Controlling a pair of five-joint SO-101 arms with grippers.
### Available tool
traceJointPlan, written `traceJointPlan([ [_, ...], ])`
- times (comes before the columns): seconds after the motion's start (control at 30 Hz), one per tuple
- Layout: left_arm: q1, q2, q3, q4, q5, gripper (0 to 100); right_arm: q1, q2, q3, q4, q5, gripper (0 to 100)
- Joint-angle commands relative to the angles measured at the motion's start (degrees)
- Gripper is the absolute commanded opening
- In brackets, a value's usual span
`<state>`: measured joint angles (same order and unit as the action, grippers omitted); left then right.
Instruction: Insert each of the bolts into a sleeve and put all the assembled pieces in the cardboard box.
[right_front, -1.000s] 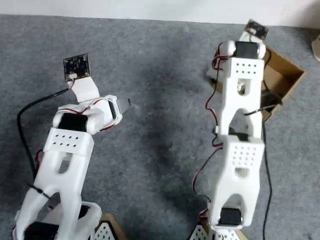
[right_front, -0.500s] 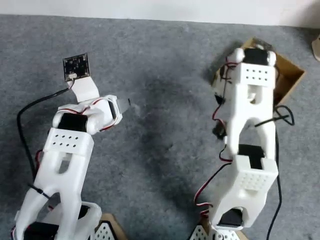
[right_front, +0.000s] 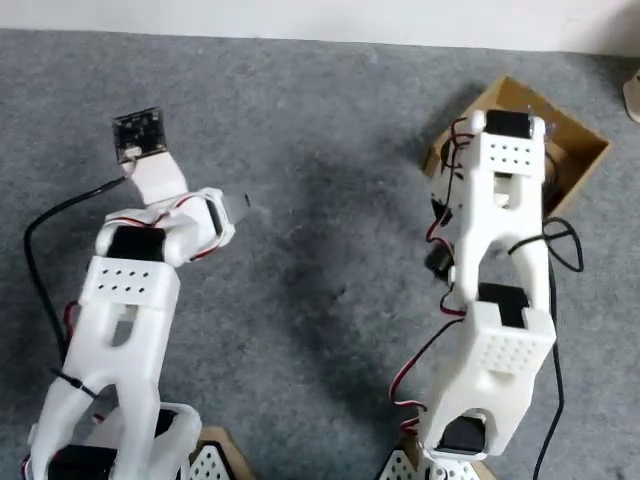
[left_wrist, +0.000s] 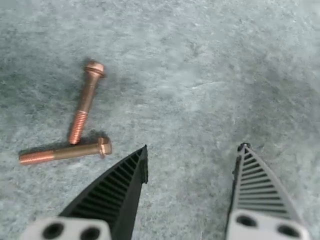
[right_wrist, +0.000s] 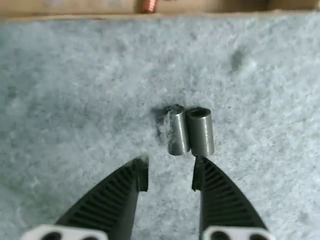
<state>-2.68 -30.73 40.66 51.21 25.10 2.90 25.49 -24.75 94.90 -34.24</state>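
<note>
Since both claws hang open & empty, the step in hand looks like the next pick: one bolt, one sleeve. All sits on the grey felt tabletop (right_front: 330, 140); the cardboard box (right_front: 578, 140) is at its far right corner, w/ the right arm (right_front: 500, 260) stretched over the box's near edge and the left arm (right_front: 125, 300) well apart. The left claw (left_wrist: 193, 147), jaws spread wide, hovers over bare felt; a bolt (left_wrist: 86, 102) and a second bolt (left_wrist: 65, 151) lie to one side in an L, touching or not I can't tell. The right claw (right_wrist: 170, 160), jaws part open, points at a sleeve (right_wrist: 177, 131) and a second sleeve (right_wrist: 201, 131) lying side by side & touching, just ahead of its tips, nr the box wall. Imo: the right gap is approx as wide as both sleeves together, so shift sideways and straddle just one, else both get squeezed & roll. Grip mid-length, leaving a bore end free. Left side: come over one shank, jaws square across it, close nr the head so the thread sticks out for insertion, away from where the two meet.
</note>
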Motion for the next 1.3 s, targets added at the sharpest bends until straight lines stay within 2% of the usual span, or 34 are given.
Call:
traceJointPlan([
  [0.0,-0.8,-0.3,-0.7,-0.3,0.6,27,-1.3,1.5,-0.5,-0.9,-3.8,13.4],
  [0.53,-0.4,-0.2,1.0,-3.3,0.7,27,0.0,8.6,-0.3,-0.7,-5.5,13.4],
  [0.87,-0.7,-0.2,0.9,-3.3,1.8,9,1.6,15.3,-0.8,-0.6,-5.0,13.4],
  [1.07,-0.7,-0.2,0.9,-3.3,1.8,8,1.5,16.6,-0.8,-0.7,-4.9,13.4],
  [1.27,-0.7,-0.2,1.0,-3.3,1.8,8,1.4,16.7,-0.5,-1.5,-1.2,13.4],
])
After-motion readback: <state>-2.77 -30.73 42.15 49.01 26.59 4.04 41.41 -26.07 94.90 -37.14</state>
